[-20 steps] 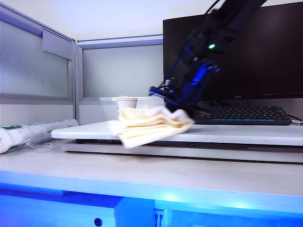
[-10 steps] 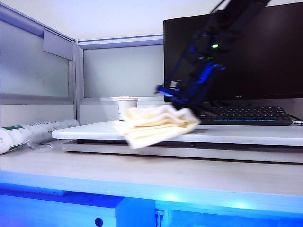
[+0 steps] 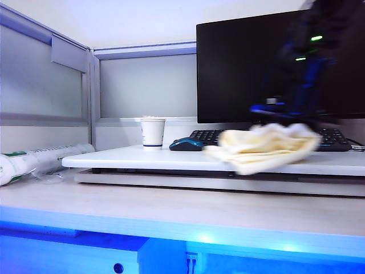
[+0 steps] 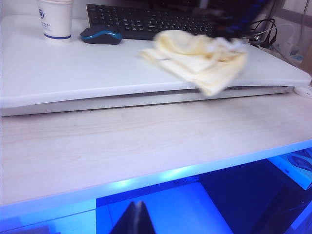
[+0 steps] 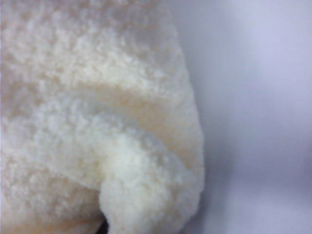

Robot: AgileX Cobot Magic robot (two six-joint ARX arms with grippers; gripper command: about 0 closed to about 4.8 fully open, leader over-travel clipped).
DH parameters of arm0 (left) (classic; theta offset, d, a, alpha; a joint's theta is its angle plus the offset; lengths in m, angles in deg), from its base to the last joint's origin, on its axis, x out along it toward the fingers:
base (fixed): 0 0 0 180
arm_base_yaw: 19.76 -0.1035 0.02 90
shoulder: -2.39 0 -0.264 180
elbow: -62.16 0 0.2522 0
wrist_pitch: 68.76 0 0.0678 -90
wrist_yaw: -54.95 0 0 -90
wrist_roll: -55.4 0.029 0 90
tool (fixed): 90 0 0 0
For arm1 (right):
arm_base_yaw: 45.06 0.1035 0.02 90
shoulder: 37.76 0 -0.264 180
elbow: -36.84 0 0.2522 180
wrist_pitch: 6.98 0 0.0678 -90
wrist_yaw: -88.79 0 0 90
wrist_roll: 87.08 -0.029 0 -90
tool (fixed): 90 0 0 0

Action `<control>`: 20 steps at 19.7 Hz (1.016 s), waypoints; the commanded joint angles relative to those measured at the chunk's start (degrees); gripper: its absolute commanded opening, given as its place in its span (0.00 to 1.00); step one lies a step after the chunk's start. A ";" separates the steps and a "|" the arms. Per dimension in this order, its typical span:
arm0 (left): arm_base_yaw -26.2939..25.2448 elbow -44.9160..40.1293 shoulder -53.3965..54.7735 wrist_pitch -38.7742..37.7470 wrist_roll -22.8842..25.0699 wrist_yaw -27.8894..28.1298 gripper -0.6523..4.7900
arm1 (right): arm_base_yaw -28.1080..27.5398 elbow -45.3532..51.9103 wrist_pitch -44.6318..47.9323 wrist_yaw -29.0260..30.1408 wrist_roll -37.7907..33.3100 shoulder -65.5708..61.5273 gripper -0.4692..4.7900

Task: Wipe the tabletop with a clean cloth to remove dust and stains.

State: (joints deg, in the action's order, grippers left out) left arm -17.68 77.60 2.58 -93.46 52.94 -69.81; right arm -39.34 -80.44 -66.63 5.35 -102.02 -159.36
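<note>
**Cloth at the right end of the tabletop, gripped by the right pincer**

At the far left, down on the pale wood-grain table [image 3: 171,211]: a white roll [image 3: 34,160] with green print, lying on its side, just beside the left end of the tabletop [image 3: 114,157].

Left pincer [image 4: 136,220] seen only in its own wrist view: a dark tip low in front of the table's front edge, fingers pressed together, holding nothing, well apart from everything on the tabletop.

Next along, toward the back of the white tabletop: a paper cup [image 3: 153,132], upright, with a dark band at its foot. Just right of it, a dark mouse [image 3: 185,144] with a blue stripe. Behind and to the right, a black keyboard [image 3: 212,136] along the back edge, partly hidden further right. Above it, a large dark monitor [image 3: 245,63], screen off.

Right of centre: the cloth [image 3: 262,148], pale yellow-cream, rumpled in layers, blurred. Rests on the front part of the tabletop, in front of the keyboard, one corner drooping over the front edge without reaching the table below. Fills most of the right wrist view too, fluffy folds close to the lens.

Directly above the cloth: the right pincer [image 3: 283,114], a dark smear with blue and green lights, pointing down into the bunched top of the fabric. Fingertips buried in the folds; closed tight on the cloth.
</note>
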 commanded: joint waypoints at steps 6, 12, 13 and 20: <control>-0.04 0.11 0.02 -1.73 -0.15 -0.85 0.11 | -12.48 20.72 5.51 -1.60 2.32 13.94 0.08; -0.04 0.11 0.02 -1.73 -0.15 -0.85 0.11 | -21.35 26.05 5.33 -0.24 6.47 19.93 0.08; -0.04 0.11 0.02 -1.73 -0.15 -0.83 0.11 | -21.51 26.05 5.38 -0.24 6.60 19.98 0.08; -0.04 0.11 0.02 -1.73 -0.15 -0.85 0.11 | -14.64 26.12 12.50 -0.20 4.11 19.89 0.08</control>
State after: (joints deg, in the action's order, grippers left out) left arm -17.68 77.60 2.58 -93.46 52.94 -69.79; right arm -55.19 -54.15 -57.19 4.83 -96.82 -139.84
